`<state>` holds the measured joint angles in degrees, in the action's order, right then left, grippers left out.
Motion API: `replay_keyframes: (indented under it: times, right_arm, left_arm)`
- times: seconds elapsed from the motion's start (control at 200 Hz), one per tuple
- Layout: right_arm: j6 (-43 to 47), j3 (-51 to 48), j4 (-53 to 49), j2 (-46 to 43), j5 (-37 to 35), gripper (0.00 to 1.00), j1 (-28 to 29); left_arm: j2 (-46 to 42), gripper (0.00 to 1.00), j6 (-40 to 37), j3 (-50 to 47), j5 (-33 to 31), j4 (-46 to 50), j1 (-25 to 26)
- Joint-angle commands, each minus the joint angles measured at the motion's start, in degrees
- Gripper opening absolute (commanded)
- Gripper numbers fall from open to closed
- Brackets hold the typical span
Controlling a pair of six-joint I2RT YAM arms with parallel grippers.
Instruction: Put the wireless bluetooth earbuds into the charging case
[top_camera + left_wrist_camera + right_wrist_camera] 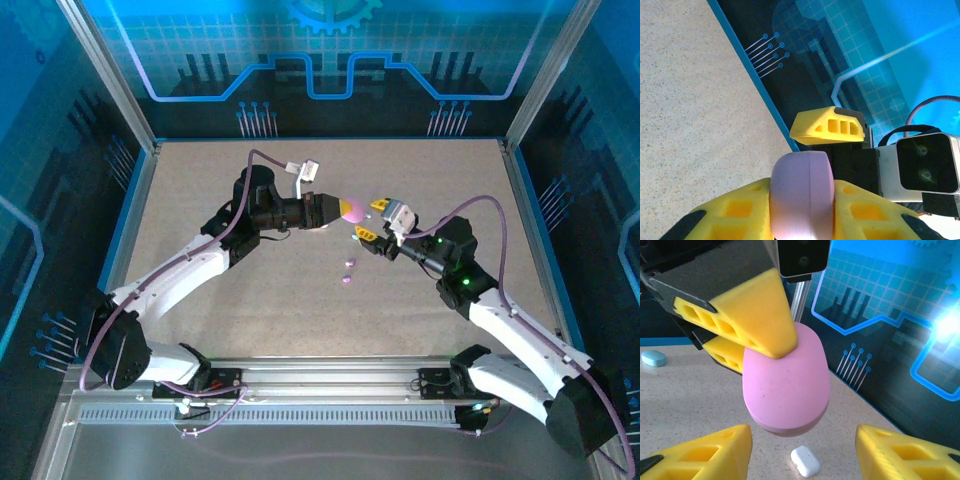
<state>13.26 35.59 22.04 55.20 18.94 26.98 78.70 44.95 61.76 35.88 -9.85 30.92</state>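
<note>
Left gripper (342,209) is closing on the pink charging case (352,209), holding it clear of the table (200,180) near mid-workspace. In the left wrist view its yellow fingers (735,215) are pressing both broad faces of the case (801,192). The rounded end is sticking out past the tips. The right wrist view is showing the same grip from the front, with one finger lying on top of the case (787,385) and the other behind it. Right gripper (374,221) is facing the case with its jaws spread wide. Its two fingertips (715,450) are sitting low on either side of the case, gripping nothing and touching nothing visible. The case is looking like a smooth oval pebble with a seam running round it; no gap is showing at the seam. One purple earbud (350,264) and a second purple earbud (346,281) are lying on the table close together, apart from both grippers on the near side. A white case (805,461) is resting on the table under the held case, and a teal case (653,358) is lying farther off.
</note>
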Motion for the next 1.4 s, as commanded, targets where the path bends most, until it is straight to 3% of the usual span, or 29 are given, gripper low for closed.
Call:
replay_keyframes:
  times: [0.0, 0.61, 1.011, 1.391]
  right_arm:
    - [-0.15, 0.35, 4.55, 0.43, 5.25, 0.58, -1.38]
    - [2.28, 2.9, 1.97, 1.57, 7.14, 0.49, -1.93]
    - [1.55, 4.22, 2.97, 3.16, 6.83, 0.46, -1.7]
    - [1.58, 4.75, 3.56, 3.77, 6.72, 0.5, -1.42]
  left_arm:
    - [-0.87, 0.26, 0.74, 0.73, 1.83, -2.52, 0.27]
    - [-0.65, 0.26, 0.36, 1.18, 2.0, -1.82, 0.28]
    - [-0.34, 0.26, 0.49, 0.95, 2.34, -2.15, 0.28]
    - [-0.39, 0.26, 0.36, 1.25, 2.71, -1.48, 0.28]
